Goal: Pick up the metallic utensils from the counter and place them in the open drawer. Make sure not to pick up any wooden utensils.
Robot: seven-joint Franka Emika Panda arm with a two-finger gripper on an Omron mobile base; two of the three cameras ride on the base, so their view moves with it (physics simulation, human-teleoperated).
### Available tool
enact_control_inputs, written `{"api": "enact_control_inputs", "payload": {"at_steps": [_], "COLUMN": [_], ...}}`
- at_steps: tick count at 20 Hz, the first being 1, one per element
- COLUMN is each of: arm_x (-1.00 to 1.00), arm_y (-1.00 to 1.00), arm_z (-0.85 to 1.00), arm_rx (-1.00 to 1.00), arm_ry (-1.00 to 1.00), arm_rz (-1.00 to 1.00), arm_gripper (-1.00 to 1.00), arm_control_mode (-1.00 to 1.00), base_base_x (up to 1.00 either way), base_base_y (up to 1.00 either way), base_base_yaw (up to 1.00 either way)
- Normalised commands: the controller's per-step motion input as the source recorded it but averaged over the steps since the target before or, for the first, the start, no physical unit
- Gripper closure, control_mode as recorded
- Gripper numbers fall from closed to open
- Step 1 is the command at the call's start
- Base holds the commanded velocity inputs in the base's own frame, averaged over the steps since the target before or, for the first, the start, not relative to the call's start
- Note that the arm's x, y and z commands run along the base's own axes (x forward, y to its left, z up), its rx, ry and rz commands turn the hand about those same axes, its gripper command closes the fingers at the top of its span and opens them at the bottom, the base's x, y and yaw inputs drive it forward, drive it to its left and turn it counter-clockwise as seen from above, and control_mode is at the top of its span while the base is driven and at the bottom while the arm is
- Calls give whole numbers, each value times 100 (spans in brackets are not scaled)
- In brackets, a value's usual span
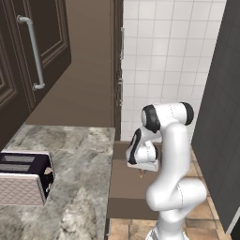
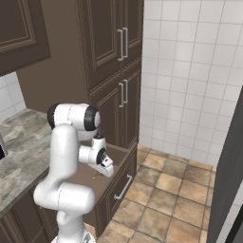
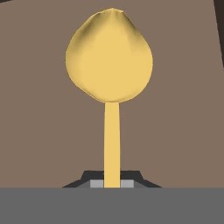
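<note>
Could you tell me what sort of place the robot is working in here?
It looks like a home kitchen, rendered: a marbled stone counter with a toaster on it, tall dark brown cabinets with bar handles, and a white tiled wall above a terracotta tile floor.

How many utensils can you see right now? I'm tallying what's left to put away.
1: a shiny golden-yellow spoon, its handle clamped in the gripper over the brown floor of the open dark brown drawer. Others may lie on counter parts outside these views.
</note>
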Motion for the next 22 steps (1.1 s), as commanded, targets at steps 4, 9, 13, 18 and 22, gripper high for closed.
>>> {"api": "enact_control_inputs", "payload": {"at_steps": [4, 9, 13, 18, 22], "arm_x": [0, 21, 27, 20, 4], "arm_y": [3, 2, 1, 1, 3], "arm_z": [-39, -34, -35, -38, -10], "arm_rx": [-1, 0, 0, -1, -2], "arm_ry": [0, 1, 2, 3, 0], "arm_rz": [0, 0, 0, 0, 0], "arm_gripper": [100, 100, 100, -100, -100], "arm_control_mode": [-100, -100, -100, -100, -100], "base_base_x": [0, 0, 0, 0, 0], "base_base_y": [0, 0, 0, 0, 0], "base_base_yaw": [0, 0, 0, 0, 0]}}
